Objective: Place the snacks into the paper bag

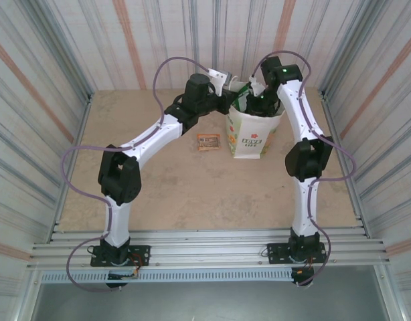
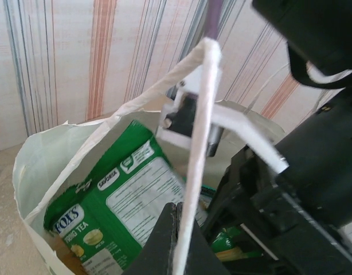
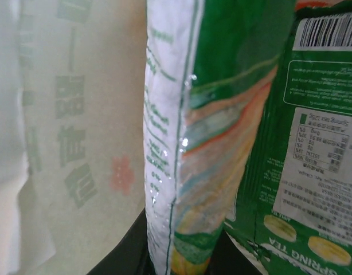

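Gaping paper bag (image 1: 249, 140) holding Fox's packet (image 2: 113, 206), left tool (image 2: 182, 232) pinching handle (image 2: 203, 103), right tool (image 3: 176, 255) clamping striped packet (image 3: 204, 143)

White links (image 1: 149, 136) with black joint housings (image 1: 118, 175), looping purple cables (image 1: 63, 162), black bolted bases (image 1: 118, 254), one green wrist light (image 1: 284, 67)

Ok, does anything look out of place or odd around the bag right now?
One small orange packet lies flat on the table, left of the paper bag, not in it. Nothing looks spilled.
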Controlling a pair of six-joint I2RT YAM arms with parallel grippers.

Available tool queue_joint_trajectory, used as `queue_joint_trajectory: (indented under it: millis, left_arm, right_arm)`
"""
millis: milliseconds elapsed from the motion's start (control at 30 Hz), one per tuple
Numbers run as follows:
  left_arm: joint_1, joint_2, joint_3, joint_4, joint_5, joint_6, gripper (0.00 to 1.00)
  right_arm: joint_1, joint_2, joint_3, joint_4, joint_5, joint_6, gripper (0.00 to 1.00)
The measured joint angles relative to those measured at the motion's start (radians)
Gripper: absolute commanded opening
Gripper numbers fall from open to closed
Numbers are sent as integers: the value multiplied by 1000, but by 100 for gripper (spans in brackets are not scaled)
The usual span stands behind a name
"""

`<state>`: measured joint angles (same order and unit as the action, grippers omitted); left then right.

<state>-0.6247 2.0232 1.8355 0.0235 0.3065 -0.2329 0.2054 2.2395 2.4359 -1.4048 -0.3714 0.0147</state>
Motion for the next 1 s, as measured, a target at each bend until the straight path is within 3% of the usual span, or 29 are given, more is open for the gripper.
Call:
queue_joint_trajectory:
  millis: [67, 233, 500, 633, 700, 867, 1000]
  left_arm:
    - [0, 0, 0, 0, 0, 0, 0]
    - [0, 0, 0, 0, 0, 0, 0]
    - [0, 0, 0, 0, 0, 5, 1]
    - [0, -6, -4, 0, -3, 15, 31]
    - [0, -19, -16, -2, -8, 16, 41]
    - [0, -79, -43, -19, -24, 25, 59]
    - [0, -149, -75, -37, -39, 31, 63]
  right_arm:
    - [-6, 7, 0, 0, 1, 7, 30]
    - [-32, 7, 8, 24, 60, 47, 43]
    - [-77, -11, 8, 89, 198, 89, 49]
    - [-69, -58, 1, 112, 222, 90, 53]
    - [-63, -97, -21, 129, 224, 90, 54]
    - [-43, -274, -159, 194, 230, 90, 55]
    - [-37, -430, -292, 261, 216, 90, 56]
